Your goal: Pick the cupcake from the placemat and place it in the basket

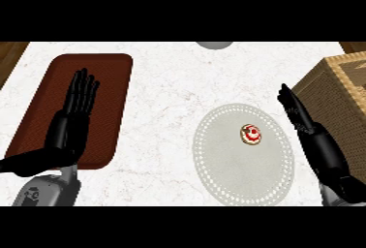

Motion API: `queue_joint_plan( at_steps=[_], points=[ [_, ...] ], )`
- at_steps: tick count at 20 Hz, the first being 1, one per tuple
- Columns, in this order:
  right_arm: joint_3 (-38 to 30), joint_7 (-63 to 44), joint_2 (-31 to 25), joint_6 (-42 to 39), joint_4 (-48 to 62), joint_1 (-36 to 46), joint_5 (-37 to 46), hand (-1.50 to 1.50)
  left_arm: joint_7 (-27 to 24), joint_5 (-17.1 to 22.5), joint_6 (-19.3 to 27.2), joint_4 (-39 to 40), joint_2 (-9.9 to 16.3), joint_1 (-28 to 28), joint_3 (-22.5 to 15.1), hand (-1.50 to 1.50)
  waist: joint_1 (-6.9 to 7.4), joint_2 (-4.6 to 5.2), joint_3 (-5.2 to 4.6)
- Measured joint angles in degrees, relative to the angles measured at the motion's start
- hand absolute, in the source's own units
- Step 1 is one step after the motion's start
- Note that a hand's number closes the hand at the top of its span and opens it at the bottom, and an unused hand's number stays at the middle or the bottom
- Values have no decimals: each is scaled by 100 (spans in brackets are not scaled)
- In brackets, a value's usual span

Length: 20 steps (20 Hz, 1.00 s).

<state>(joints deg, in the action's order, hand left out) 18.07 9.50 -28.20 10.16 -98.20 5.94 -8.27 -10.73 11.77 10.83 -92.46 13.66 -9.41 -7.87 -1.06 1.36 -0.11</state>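
On the placemat (243, 155) sits the cupcake (251, 134), beside the basket (342, 92).

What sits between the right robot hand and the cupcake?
Nothing stands there in the head view: only the placemat lies between the cupcake and the right robot hand.

Looking down at my white marble bench (164, 87). The cupcake (251, 134) sits on the round pale placemat (236, 169), a bit right of its middle. My right hand (304, 121) hangs flat between the placemat and the wicker basket (336, 92), fingers straight. My left hand (75, 104) is open over a brown tray (114, 72). A grey thing (214, 44) pokes in at the far edge.
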Motion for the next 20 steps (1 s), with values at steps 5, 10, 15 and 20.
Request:
queue_joint_plan(
  at_steps=[5, 10, 15, 20],
  points=[
    [-439, -408, 403, 994, -259, -351, 131, 150, 204, -52, 141, 77, 38, 250, 134, 0, 17, -118, 6],
    [272, -957, 971, 2130, -252, -213, 1434, -150, 552, -101, 302, 106, -85, 483, 18, 0, 134, -141, -3],
    [646, -1952, 1934, 3530, 534, 176, 2942, -150, 720, -115, 335, 97, -129, 553, -45, 0, 202, -139, -17],
    [212, -3221, 1906, 3987, 1135, 144, 4271, -150, 780, -141, 413, 47, -120, 668, -13, 0, 49, -179, -57]
  ],
)
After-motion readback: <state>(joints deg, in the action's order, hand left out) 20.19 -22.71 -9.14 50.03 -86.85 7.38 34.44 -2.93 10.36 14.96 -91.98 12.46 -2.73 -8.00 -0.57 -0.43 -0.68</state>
